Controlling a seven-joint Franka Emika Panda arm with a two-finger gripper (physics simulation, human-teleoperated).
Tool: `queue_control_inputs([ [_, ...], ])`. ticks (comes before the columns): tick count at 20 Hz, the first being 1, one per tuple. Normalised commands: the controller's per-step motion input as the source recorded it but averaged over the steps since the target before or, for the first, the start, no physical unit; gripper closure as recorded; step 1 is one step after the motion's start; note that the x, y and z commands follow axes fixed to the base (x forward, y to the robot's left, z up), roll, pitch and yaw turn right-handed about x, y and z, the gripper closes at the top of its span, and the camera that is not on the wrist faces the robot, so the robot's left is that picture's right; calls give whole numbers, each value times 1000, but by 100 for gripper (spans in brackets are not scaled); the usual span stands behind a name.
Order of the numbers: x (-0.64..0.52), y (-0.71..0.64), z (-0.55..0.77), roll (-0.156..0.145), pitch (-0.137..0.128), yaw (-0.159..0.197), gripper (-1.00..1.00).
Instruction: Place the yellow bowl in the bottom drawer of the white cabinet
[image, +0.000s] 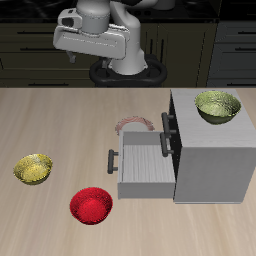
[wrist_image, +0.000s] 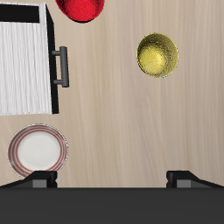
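The yellow bowl (image: 33, 168) sits on the table, well away from the white cabinet (image: 212, 150) and near the red bowl. It also shows in the wrist view (wrist_image: 157, 55). The bottom drawer (image: 140, 165) is pulled out and empty, its bar handle (image: 112, 160) facing the bowls. The drawer also shows in the wrist view (wrist_image: 24, 66). My gripper (image: 85, 52) hangs high above the back of the table, open and empty, its fingertips (wrist_image: 39, 179) spread wide; it is far from the yellow bowl.
A red bowl (image: 90, 205) lies near the table's front edge, between the yellow bowl and the drawer. A paler yellow-green bowl (image: 219, 106) stands on the cabinet's top. A white plate with a reddish rim (image: 133, 125) lies behind the drawer.
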Motion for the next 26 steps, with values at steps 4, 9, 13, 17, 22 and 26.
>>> queue_control_inputs([
  [4, 316, -201, 62, 21, 22, 17, -100],
  [9, 335, -110, 33, 69, 29, 31, -100],
  [13, 297, -77, 61, 33, 13, 28, -100],
  [17, 337, -195, 108, 22, 11, 61, -100],
  [22, 252, -290, 149, -15, 2, 23, -100],
  [26, 258, -269, 93, -4, 11, 23, -100],
])
